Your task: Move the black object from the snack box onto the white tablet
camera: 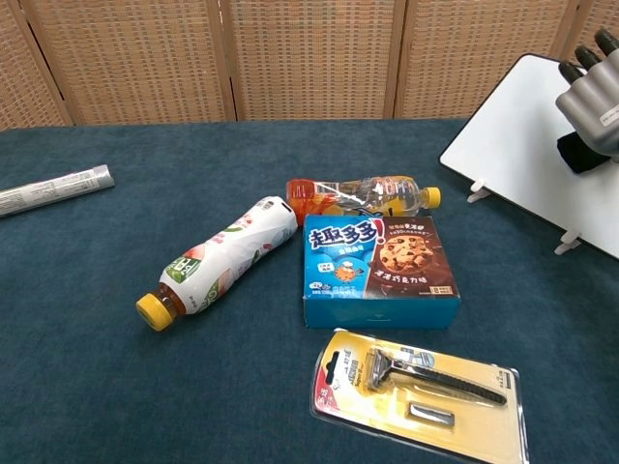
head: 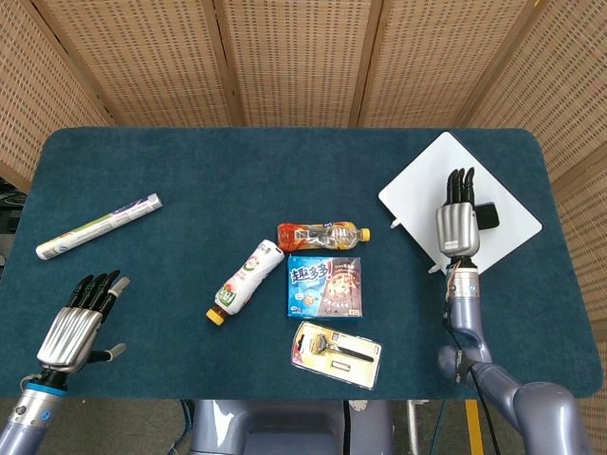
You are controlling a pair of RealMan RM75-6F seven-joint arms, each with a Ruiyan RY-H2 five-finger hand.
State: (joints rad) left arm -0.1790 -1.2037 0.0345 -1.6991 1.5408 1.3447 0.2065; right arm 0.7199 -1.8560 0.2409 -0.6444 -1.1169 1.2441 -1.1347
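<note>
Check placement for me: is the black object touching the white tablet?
Cannot tell: the right hand covers part of the black object over the white tablet.

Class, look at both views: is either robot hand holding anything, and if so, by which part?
The left robot hand holds nothing. The right robot hand is over the white tablet by the black object; whether it grips it cannot be told.

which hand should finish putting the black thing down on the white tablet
The right robot hand: it is over the white tablet with the black object beside it. The left robot hand is at the table's opposite end.
</note>
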